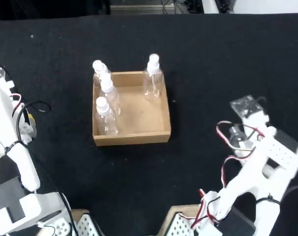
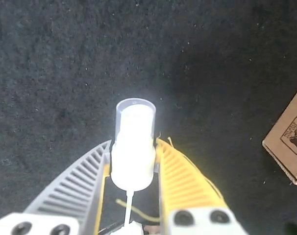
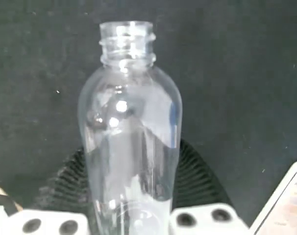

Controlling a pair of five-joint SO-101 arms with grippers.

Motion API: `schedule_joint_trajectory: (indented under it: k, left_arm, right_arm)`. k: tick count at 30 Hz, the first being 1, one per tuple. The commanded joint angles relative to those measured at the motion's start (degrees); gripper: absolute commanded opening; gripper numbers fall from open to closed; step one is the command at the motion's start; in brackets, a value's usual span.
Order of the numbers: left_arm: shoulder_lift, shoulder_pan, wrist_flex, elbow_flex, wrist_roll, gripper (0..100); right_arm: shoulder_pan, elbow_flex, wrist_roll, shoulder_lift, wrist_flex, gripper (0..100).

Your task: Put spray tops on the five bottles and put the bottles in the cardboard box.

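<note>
My left gripper is shut on a white spray top with a clear cap, its thin tube hanging back between the grey and yellow fingers. It hovers over black cloth at the table's left side. My right gripper is shut on a clear bottle whose threaded neck is open and bare; it sits at the right. The cardboard box stands in the middle. It holds several capped bottles: three along its left wall and one in its far right corner.
Black cloth covers the whole table. A corner of the cardboard box shows near my left gripper. Red and white cables loop beside the right arm. White arm bases and perforated plates stand along the near edge.
</note>
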Motion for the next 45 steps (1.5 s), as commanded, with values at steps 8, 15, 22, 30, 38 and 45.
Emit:
schedule_joint_trajectory:
  k: [8, 15, 22, 30, 38, 45]
  left_arm:
    - [-3.1, 9.4, -2.6, 3.9, 2.0, 3]
    - [-3.1, 9.4, -2.6, 4.1, 3.3, 3]
    - [-3.1, 9.4, -2.3, 4.1, 3.3, 3]
    - [-3.1, 9.4, -2.5, 4.1, 3.3, 3]
    - [-3.1, 9.4, -2.5, 4.1, 3.3, 3]
    - [-3.1, 9.4, -2.5, 4.1, 3.3, 3]
  right_arm:
    - [7.2, 8.9, -1.1, -1.0, -4.3, 28.9]
    - [6.9, -1.7, -1.2, -1.0, 7.7, 37.1]
    - [3.6, -11.3, 1.4, 2.4, 12.2, 36.8]
    - [-0.2, -19.8, 5.8, 17.4, 18.4, 32.4]
    - [-1.1, -22.6, 3.0, 25.2, 18.9, 32.6]
    - [-1.2, -17.1, 5.4, 24.9, 13.1, 32.3]
